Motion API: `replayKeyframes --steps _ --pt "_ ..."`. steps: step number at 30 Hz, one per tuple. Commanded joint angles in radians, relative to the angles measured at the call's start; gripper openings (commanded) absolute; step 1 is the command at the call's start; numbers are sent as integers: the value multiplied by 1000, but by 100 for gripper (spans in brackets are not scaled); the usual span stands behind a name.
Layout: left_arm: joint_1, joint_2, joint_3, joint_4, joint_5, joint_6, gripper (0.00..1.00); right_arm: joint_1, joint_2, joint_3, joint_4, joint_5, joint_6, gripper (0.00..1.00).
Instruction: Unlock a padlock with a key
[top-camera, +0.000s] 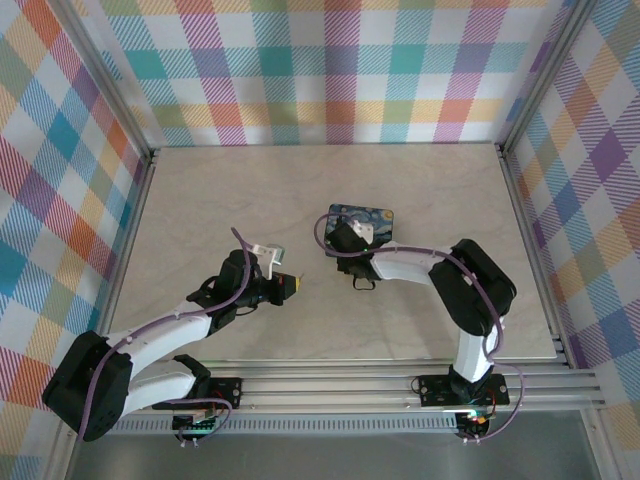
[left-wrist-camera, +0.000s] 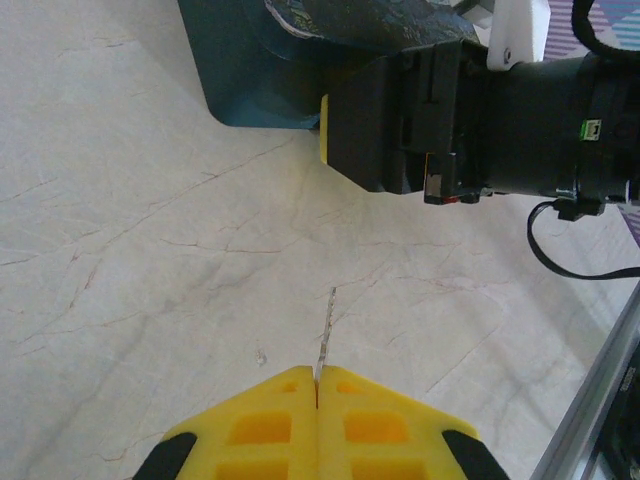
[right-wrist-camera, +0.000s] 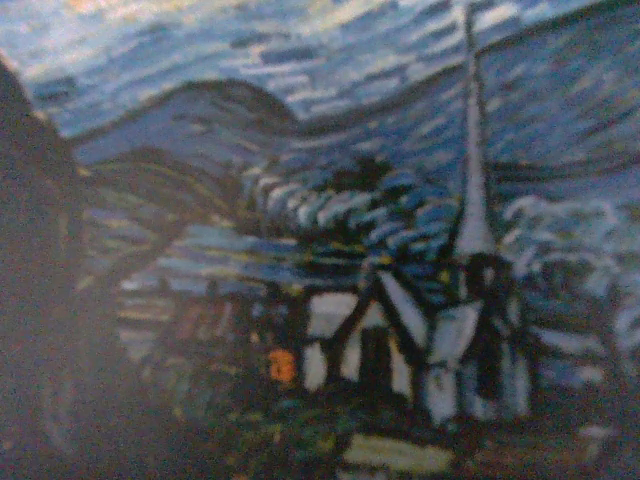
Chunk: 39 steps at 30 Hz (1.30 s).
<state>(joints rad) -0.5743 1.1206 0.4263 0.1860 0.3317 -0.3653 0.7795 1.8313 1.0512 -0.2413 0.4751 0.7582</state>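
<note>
Tabletop is carrying a painted tin, lying ahead of the left tool and to its right. Right tool is hanging close over the tin's lid; cannot tell whether its jaws are apart or together. Left tool is pinching the key, fingers together on it. Key's long axis is running straight out from the fingertips toward the right tool. Padlock hidden; judging it is lying at the right tool, so the left arm is needing to advance along that axis.
</note>
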Motion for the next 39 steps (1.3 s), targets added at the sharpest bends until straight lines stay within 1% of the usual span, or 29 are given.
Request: replayKeyframes --steps 1,6,12,14,16,18,19,22,28,33,37,39 --pt "-5 -20 -22 15 24 27 0 7 30 20 38 73 31 42" --pt "-5 -48 -39 -1 26 31 0 7 58 36 37 81 49 38" --pt "-5 -82 -54 -31 26 31 0 7 66 48 35 80 40 29" --pt "-6 -92 -57 -40 27 35 0 7 59 56 18 80 34 29" --pt "-6 -100 -63 -42 27 37 0 7 50 62 0 79 29 33" --pt "-6 -109 -66 -43 29 36 0 7 41 67 -15 84 20 42" --pt "-5 -113 -67 -44 31 36 0 7 38 69 -17 85 16 45" --pt "-5 -128 -72 -45 29 35 0 6 38 79 -17 86 -8 46" --pt "-6 -156 -80 -62 24 35 0 -16 96 136 -43 48 -32 41" --pt "-6 -176 -90 -71 23 34 0 -38 118 145 -38 1 -29 29" --pt "-5 -189 -96 -73 24 33 0 -51 131 151 -49 -16 -29 28" --pt "-6 -197 -100 -76 24 34 0 -61 132 151 -44 -32 -29 22"
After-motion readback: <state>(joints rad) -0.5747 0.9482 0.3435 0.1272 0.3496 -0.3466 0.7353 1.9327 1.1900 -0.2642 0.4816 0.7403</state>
